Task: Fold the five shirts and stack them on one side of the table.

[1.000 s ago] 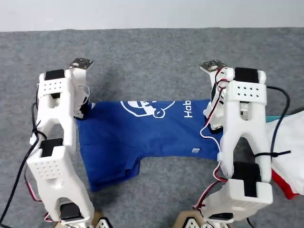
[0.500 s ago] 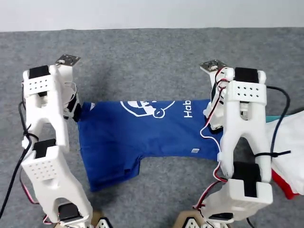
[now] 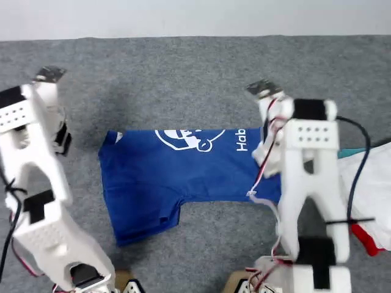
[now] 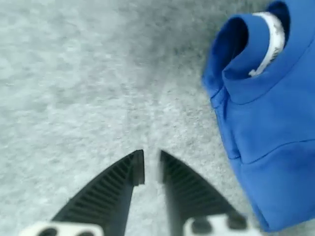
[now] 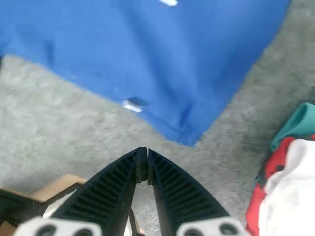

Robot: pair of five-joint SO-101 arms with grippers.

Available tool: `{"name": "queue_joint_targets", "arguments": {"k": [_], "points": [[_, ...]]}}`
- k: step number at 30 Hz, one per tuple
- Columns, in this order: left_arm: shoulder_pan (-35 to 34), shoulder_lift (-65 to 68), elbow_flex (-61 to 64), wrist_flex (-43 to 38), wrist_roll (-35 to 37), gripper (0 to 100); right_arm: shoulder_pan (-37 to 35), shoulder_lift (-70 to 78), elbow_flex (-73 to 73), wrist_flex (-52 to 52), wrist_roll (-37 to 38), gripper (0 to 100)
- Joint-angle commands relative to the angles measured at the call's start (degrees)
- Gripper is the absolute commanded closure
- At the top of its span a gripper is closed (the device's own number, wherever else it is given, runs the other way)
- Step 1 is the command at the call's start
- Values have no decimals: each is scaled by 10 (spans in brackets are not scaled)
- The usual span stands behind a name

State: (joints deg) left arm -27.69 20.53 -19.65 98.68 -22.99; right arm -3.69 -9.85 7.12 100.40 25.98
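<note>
Right wrist view has the right tool pressed fully shut and empty, hanging over bare grey surface just off a hem corner of the blue T-shirt. In the left wrist view the left tool is parted by only a thin slit. It is also empty and sits over the surface beside the shirt's curled-over edge.

From above, the T-shirt lies folded in half lengthwise between the two arms, print up, with one sleeve pointing toward the arm bases. A heap of white, red and teal shirts lies at the right edge, close to the right arm.

The likely trouble is the grasp. Tools this closed would shove and bunch the cloth rather than pinch it. At the curled edge, the left tool could catch one layer or two, skewing the fold. If the two sides lift unevenly, the crease will run crooked. A wide swing of the right arm could drag the heap.
</note>
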Motion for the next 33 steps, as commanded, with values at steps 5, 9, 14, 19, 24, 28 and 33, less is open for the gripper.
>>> {"name": "queue_joint_targets", "arguments": {"k": [5, 9, 14, 19, 24, 28, 33], "points": [[-53, -175, 118, 17, -11, 998, -65, -124, 74, 15, 40, 988], [-84, -248, 216, -9, -11, 998, -98, -136, 74, -13, 37, 988], [-134, -322, 347, -76, -11, 998, -189, -135, 76, -58, 40, 988], [-204, -346, 424, -123, -12, 998, -301, -106, 77, -69, 41, 988], [-282, -324, 444, -153, -12, 998, -374, -29, 58, -78, 40, 988], [-326, -298, 441, -174, -12, 998, -430, 0, 28, -98, 41, 981], [-352, -258, 440, -203, -13, 998, -502, 19, 28, -121, 43, 849]]}}
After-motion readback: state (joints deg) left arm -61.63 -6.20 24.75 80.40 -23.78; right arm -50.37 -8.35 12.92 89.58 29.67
